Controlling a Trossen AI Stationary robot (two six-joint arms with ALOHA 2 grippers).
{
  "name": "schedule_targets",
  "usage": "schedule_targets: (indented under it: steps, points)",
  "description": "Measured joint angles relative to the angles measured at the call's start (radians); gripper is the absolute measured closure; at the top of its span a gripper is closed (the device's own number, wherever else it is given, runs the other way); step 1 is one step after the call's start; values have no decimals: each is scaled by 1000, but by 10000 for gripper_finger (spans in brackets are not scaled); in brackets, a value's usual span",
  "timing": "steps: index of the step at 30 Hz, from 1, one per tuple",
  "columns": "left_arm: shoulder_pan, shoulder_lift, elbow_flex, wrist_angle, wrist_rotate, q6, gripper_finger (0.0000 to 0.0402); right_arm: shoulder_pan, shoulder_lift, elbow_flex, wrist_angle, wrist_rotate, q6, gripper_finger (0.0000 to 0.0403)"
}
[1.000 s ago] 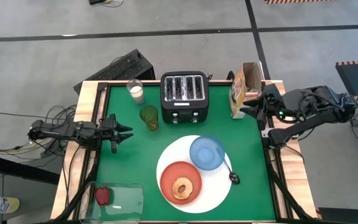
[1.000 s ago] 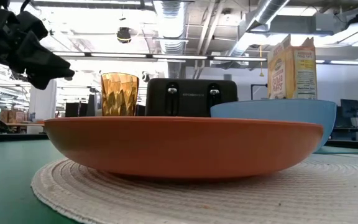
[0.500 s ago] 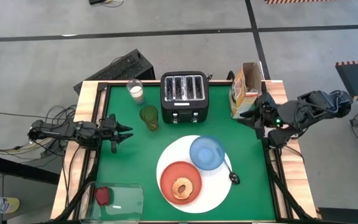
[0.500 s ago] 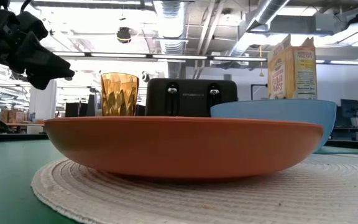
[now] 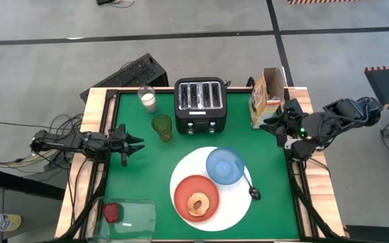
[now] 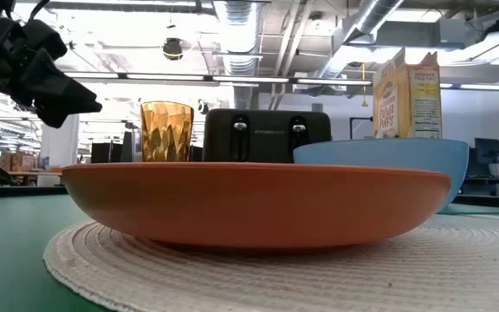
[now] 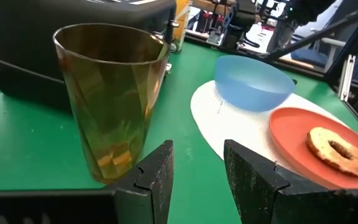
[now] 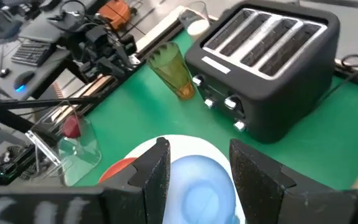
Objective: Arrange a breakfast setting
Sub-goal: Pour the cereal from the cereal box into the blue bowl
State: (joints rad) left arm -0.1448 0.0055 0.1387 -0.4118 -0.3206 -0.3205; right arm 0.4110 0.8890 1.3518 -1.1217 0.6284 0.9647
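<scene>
The breakfast setting lies at the table's near middle. A large white round placemat (image 5: 231, 206) carries an orange-red plate (image 5: 184, 192), a blue bowl (image 5: 225, 165) and a small dark spoon (image 5: 254, 192). A ring-shaped bagel (image 5: 197, 204) lies on the orange-red plate (image 7: 303, 134). My left gripper (image 5: 135, 143) stands open at the left edge, pointing at an amber glass (image 7: 114, 93). My right gripper (image 5: 273, 124) hovers open by the right edge, above the table, looking down on the bowl (image 8: 197, 186).
A black toaster (image 5: 200, 104) stands at the far middle, with a glass of milk (image 5: 147, 98) and the amber glass (image 5: 162, 127) to its left. A cereal box (image 5: 265, 98) stands far right. A clear container (image 5: 123, 217) holds a dark red food piece (image 5: 111, 212).
My right gripper has moved a little toward the table's near edge, away from the cereal box, and has rolled about its own axis while the arm folded in. It stays open.
</scene>
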Motion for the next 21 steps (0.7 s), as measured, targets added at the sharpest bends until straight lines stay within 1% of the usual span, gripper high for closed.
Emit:
schedule_targets:
  steps: [6,8,18,21]
  points:
    - [0,0,0,0,0,9,274,-15,3,0,-61,1,12,217]
    - [0,0,0,0,0,10,274,-22,2,0,-90,1,44,217]
    - [0,0,0,-1,0,10,274,-36,9,0,-323,2,361,217]
    - [0,0,0,-1,0,10,274,-36,11,0,-376,23,445,217]
